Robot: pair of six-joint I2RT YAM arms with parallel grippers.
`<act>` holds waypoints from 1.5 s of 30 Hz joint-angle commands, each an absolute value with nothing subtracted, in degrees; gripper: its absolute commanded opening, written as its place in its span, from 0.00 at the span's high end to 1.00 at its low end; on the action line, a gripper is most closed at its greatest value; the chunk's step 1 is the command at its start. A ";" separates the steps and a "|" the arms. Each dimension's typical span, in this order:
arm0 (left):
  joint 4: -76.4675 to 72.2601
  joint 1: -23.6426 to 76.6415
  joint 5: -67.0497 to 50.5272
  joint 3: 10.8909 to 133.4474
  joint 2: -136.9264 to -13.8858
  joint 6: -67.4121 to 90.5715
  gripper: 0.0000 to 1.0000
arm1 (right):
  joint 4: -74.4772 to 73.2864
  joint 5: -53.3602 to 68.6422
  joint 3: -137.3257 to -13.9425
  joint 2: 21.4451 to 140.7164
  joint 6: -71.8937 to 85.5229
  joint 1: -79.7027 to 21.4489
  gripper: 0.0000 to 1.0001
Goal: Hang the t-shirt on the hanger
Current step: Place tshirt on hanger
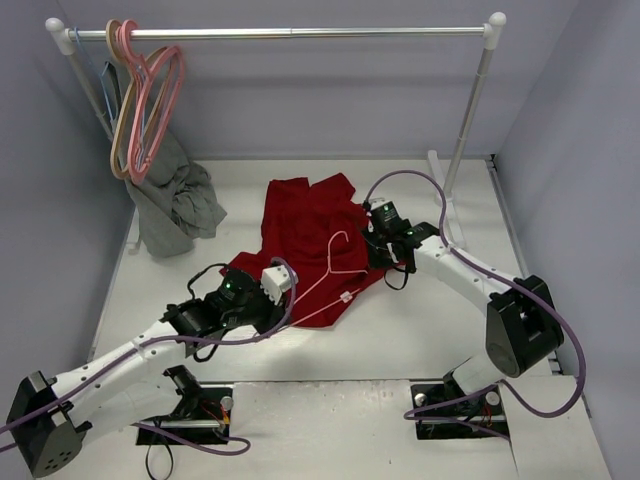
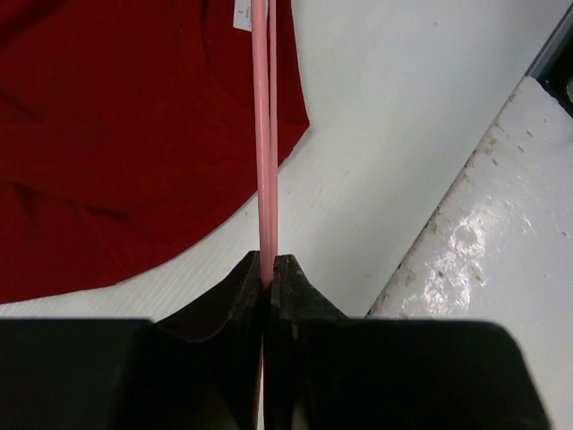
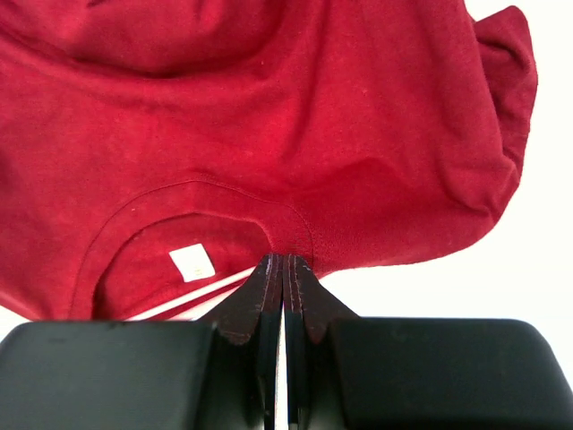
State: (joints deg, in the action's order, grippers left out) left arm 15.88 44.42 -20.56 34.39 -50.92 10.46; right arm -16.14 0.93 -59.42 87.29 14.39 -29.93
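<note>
Top view: high at the near edge, looking down across the counter (image 1: 400,340). Wrist views: close, low, facing forward. All three share the t-shirt (image 1: 310,225).

A white garment rack (image 1: 290,32) stands at the far side of the table (image 1: 420,330). A blue hanger (image 1: 92,78), a tan hanger (image 1: 118,135) and spare pink hangers (image 1: 165,90) hang at its left end. A grey garment (image 1: 175,205) droops beneath them.

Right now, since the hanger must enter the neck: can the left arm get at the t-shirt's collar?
Probably yes: the left gripper is shut on the hanger, which reaches over the t-shirt towards the collar pinched by the right gripper; nothing lies between.
</note>
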 commanded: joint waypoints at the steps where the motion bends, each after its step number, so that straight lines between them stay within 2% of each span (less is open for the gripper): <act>1: 0.98 46.84 -14.26 34.02 -51.15 13.44 1.00 | -16.35 2.20 -62.40 83.67 16.78 -29.97 1.00; 12: -20.02 57.82 -7.65 28.66 -55.81 14.68 1.00 | -16.87 4.40 -66.18 79.90 21.35 -30.06 1.00; 23: -39.18 59.24 6.23 26.98 -59.32 16.44 1.00 | -19.42 4.75 -72.24 74.62 24.69 -30.23 1.00; 45: -51.14 62.58 7.11 38.32 -70.05 13.45 1.00 | -19.25 5.71 -84.37 74.27 26.10 -33.39 1.00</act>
State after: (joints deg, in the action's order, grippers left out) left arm -39.68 61.82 7.66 33.41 -70.26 14.94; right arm -23.40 3.92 -80.90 74.52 24.34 -31.44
